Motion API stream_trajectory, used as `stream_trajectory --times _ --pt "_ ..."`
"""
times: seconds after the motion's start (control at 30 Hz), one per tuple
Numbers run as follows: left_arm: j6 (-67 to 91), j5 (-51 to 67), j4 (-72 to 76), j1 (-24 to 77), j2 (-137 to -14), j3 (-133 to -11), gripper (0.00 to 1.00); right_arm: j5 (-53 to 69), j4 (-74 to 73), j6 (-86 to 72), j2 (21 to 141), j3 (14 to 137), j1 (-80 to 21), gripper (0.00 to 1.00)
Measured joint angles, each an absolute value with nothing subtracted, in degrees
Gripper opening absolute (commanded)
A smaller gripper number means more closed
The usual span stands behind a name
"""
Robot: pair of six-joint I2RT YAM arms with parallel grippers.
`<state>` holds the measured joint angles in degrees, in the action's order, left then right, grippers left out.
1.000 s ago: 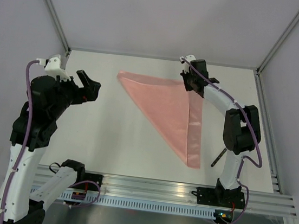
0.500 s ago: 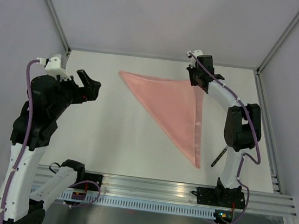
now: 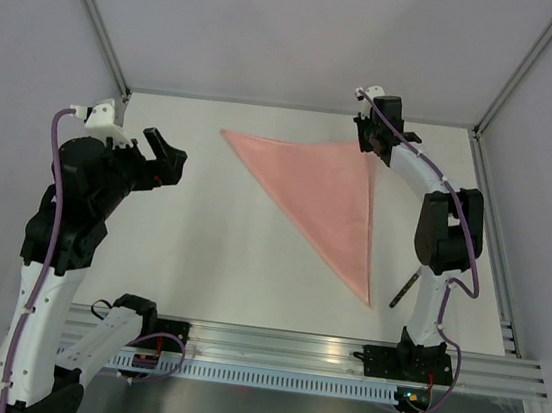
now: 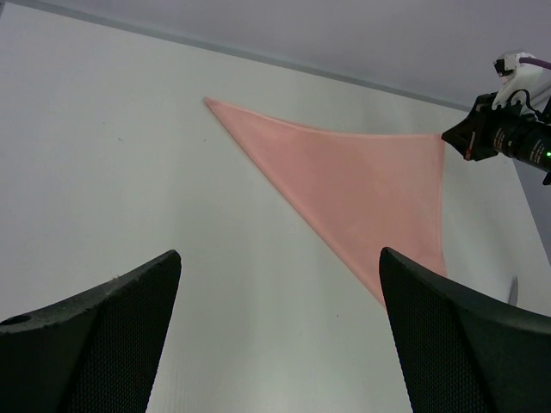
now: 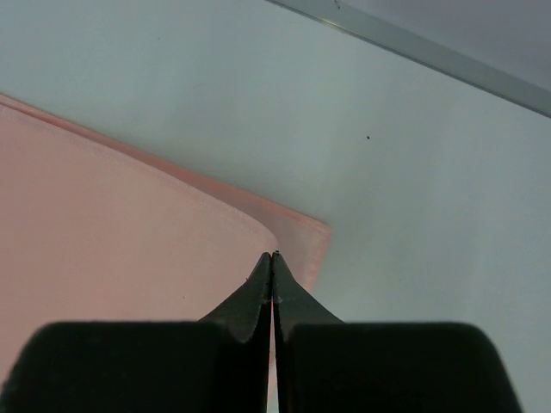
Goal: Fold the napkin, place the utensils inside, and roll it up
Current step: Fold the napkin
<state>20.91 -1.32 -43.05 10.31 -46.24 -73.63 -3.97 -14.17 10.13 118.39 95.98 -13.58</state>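
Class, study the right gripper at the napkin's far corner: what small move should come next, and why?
Probably open the right gripper and let go: it pinches the napkin at its upper layer's corner, which lies almost over the lower corner, so the triangle fold looks finished.

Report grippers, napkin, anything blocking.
Left gripper open, off the cloth. Right gripper shut on napkin corner. Folded to triangle, held corner still raised. Knife apart, right side; nothing blocking.
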Motion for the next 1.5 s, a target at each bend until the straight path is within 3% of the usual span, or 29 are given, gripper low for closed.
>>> stream_trajectory --times 1.5 --pt "20.9 0.2 -41.8 10.3 -47.7 -72.8 1.00 -3.9 -14.1 9.8 122.0 98.0 -10.1 0.00"
